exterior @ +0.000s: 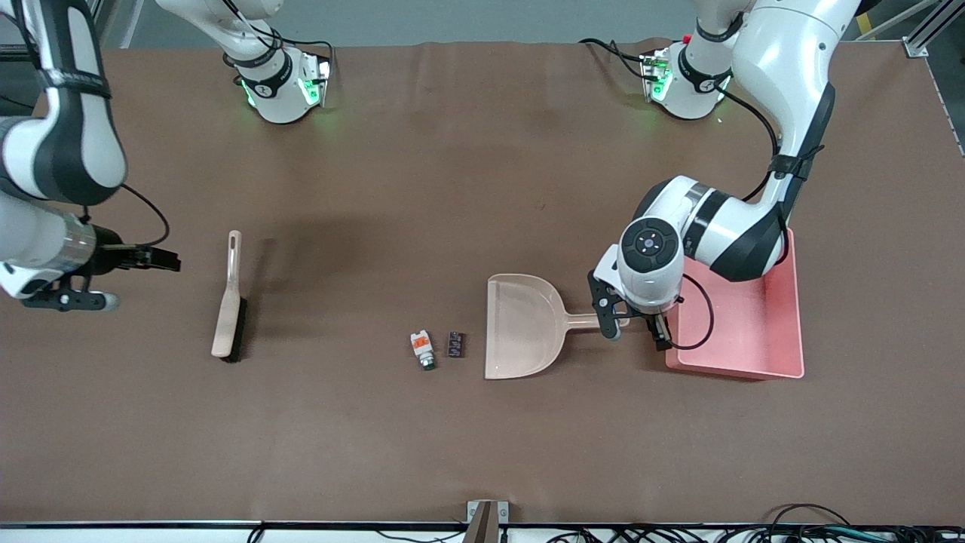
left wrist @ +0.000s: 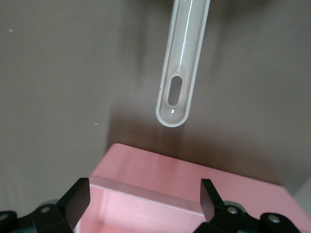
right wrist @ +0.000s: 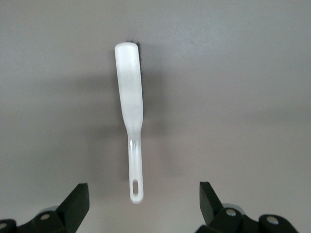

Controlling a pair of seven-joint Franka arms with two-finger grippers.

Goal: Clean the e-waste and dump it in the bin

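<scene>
Tools wide open, empty: left tool point(exterior: 639, 326) over dustpan handle point(exterior: 582, 322) (beside bin point(exterior: 784, 317) wall), right tool point(exterior: 113, 279) near brush point(exterior: 228, 302).

This is a robotics lab: two white, black-jointed robot arms point(exterior: 754, 219) are bolted by green-lit bases point(exterior: 283, 87) to a brown-covered surface point(exterior: 422, 196), with aluminium framing point(exterior: 923, 34) at one corner and black cables point(exterior: 678, 534) along the edge.

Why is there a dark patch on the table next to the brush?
Front view: that patch is a soft shadow on the table beside the brush. Right wrist view: the same brush casts a blurry shadow. Left wrist view: a glare streak runs along the dustpan handle.
</scene>
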